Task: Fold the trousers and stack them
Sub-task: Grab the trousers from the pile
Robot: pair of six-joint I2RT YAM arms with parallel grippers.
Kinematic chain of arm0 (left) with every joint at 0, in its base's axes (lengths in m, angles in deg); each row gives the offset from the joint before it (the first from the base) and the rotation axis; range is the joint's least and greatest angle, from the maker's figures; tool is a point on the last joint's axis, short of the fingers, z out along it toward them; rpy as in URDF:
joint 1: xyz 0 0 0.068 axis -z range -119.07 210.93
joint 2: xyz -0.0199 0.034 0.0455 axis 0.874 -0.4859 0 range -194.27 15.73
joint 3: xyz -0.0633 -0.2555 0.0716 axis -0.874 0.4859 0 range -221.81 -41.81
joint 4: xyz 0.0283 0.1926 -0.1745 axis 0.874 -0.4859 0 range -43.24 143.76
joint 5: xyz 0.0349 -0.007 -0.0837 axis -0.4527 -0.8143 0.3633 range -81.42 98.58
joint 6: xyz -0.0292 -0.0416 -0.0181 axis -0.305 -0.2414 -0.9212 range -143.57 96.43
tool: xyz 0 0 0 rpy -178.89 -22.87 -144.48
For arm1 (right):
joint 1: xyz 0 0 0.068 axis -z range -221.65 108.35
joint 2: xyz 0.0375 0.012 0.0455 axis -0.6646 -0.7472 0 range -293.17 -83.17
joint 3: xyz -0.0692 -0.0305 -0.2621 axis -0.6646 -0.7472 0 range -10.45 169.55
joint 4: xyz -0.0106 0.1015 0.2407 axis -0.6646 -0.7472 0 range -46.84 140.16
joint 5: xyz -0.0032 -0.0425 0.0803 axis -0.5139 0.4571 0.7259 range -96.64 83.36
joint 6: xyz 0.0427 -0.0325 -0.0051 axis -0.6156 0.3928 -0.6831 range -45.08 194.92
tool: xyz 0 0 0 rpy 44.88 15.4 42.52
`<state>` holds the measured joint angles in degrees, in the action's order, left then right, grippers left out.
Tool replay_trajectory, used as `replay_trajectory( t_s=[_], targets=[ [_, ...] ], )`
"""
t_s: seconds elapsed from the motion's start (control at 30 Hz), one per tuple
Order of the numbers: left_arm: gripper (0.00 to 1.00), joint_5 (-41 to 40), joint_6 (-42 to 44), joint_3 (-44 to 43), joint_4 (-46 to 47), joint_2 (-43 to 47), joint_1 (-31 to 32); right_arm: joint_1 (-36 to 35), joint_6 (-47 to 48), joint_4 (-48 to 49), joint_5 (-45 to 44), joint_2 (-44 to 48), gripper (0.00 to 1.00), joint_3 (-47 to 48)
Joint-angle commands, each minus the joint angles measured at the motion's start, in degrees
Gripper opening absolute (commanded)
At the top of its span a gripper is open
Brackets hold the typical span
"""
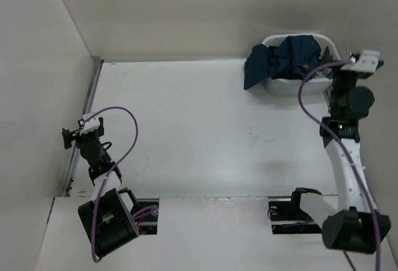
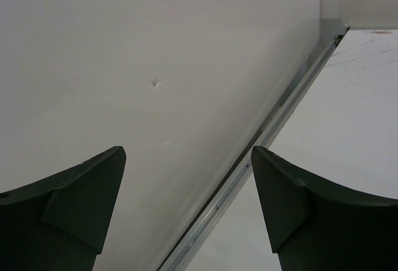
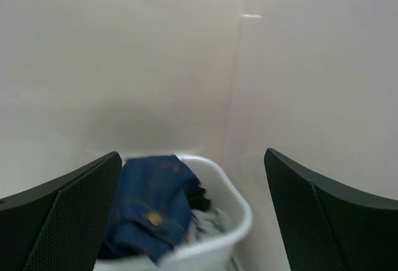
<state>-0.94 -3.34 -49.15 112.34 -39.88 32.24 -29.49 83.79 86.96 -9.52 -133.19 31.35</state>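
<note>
Left jaws: wide apart, nothing between them, pointed at the side wall (image 2: 124, 66) with the metal rail (image 2: 267, 134) along the table edge running between the two tips. The left arm (image 1: 93, 150) sits at the table's left edge, well apart from the laundry.

Right jaws: spread wide too, holding nothing, raised above and on the near side of the basket (image 3: 233, 230). Between the tips, the wrist camera looks down at the jeans (image 3: 149, 209), bunched in the basket, with a small tan spot on the denim. A pale cloth (image 3: 208, 221) and a bit of black lie beside them.

From above, the jeans (image 1: 292, 59) are heaped in the white basket (image 1: 277, 88) at the far right corner of the table (image 1: 186, 134), one dark flap hanging over the basket's left rim. The right arm (image 1: 345, 153) stretches up next to it.
</note>
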Motion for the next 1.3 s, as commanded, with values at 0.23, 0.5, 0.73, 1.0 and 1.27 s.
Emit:
replay_trajectory(
  t_s=[0.23, 0.5, 0.73, 1.0, 1.27],
  targets=[
    [0.84, 0.1, -0.1, -1.3, 3.8, -0.2, -0.1, -10.2, -12.2, -56.2, -8.1, -37.1, 1.00, 51.3],
    [0.84, -0.1, 0.0, -1.7, 3.8, -0.9, -0.4, -10.0, -15.4, -71.5, -13.0, -60.9, 1.00, 72.7],
    [0.84, -0.1, -0.2, -1.9, 3.7, -1.2, -0.6, -10.0, -18.1, -69.1, -17.3, -66.2, 0.73, 72.9],
    [0.84, -0.1, -0.3, -1.7, 3.7, -0.8, -0.5, -13.7, -11.7, -57.3, -27.4, -55.5, 0.00, 68.7],
    [0.84, -0.1, 0.4, -1.2, 3.5, 0.2, 0.7, -35.8, 7.8, -37.6, -29.9, -40.7, 0.00, 72.7]
  ],
)
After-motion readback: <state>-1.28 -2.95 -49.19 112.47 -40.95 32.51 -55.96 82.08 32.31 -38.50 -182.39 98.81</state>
